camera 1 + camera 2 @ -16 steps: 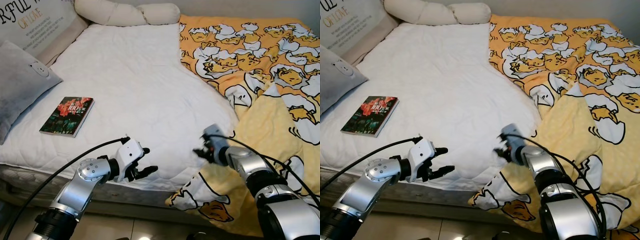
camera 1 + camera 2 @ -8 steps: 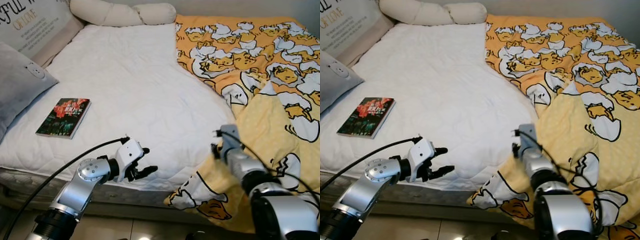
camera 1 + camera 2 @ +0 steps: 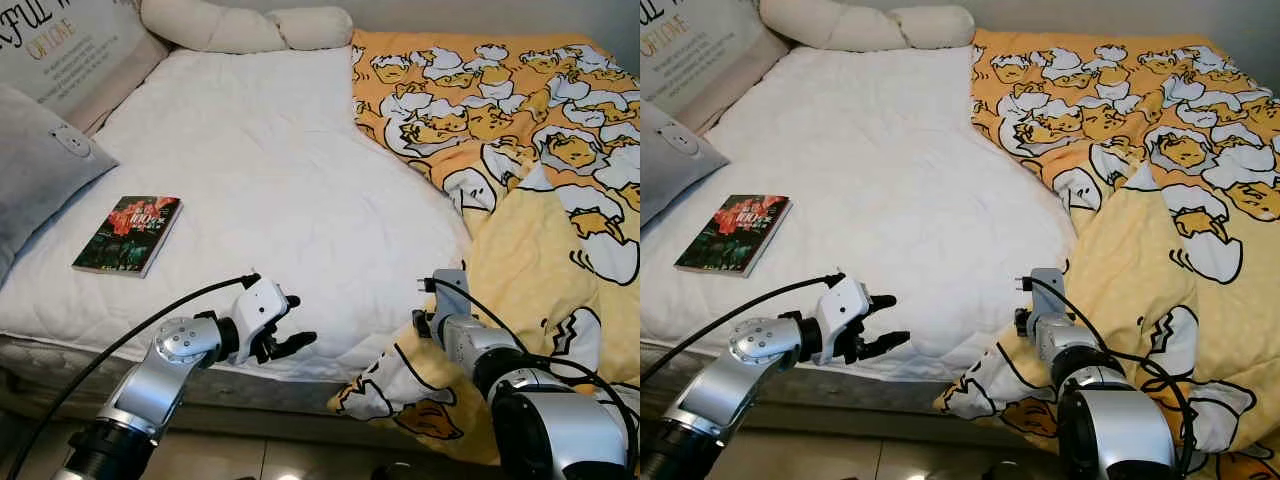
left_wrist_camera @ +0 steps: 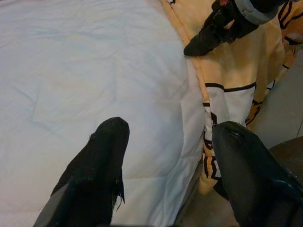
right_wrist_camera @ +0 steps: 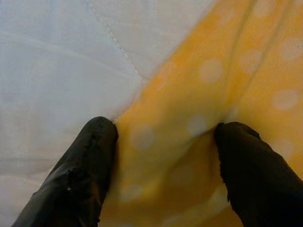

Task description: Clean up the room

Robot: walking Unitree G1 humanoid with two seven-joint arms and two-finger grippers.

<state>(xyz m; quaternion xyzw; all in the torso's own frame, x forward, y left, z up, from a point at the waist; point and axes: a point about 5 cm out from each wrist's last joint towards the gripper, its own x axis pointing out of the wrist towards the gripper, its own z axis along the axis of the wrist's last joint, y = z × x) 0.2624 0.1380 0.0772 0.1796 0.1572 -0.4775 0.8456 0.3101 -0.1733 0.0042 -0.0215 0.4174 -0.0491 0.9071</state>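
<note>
Here the robot stood at the near edge of a bed (image 3: pixel 270 180) covered with a white quilted sheet, with a yellow blanket (image 3: pixel 540 240) printed with egg-yolk cartoon figures heaped over the bed's right side and spilling down over the near edge toward the floor. The right gripper (image 5: pixel 161 165) was at the blanket's folded edge, just where the yellow cloth met the white sheet near the bed's front right; its two black fingers (image 5: pixel 90 156) were spread with a ridge of the dotted yellow fabric bunched between them, touching both, though whether they were truly clamping it could not be told. In the head views that arm showed down to its grey gripper, buried against the blanket. The left gripper (image 3: pixel 285 335) hovered over the front edge of the mattress, well to the left of the blanket's hanging corner, with its fingers (image 4: pixel 102 156) apart and nothing between them; from its wrist camera the white sheet lay below and the other gripper's dark tips appeared ahead on the yellow cloth. A book (image 3: pixel 128 234) with a dark red and green cover lay flat on the sheet toward the left side of the bed. A grey pillow (image 3: pixel 40 170) leaned at the left edge, beside a cushion with printed lettering (image 3: pixel 75 50), and a cream bolster (image 3: pixel 240 25) lay along the head of the bed.
</note>
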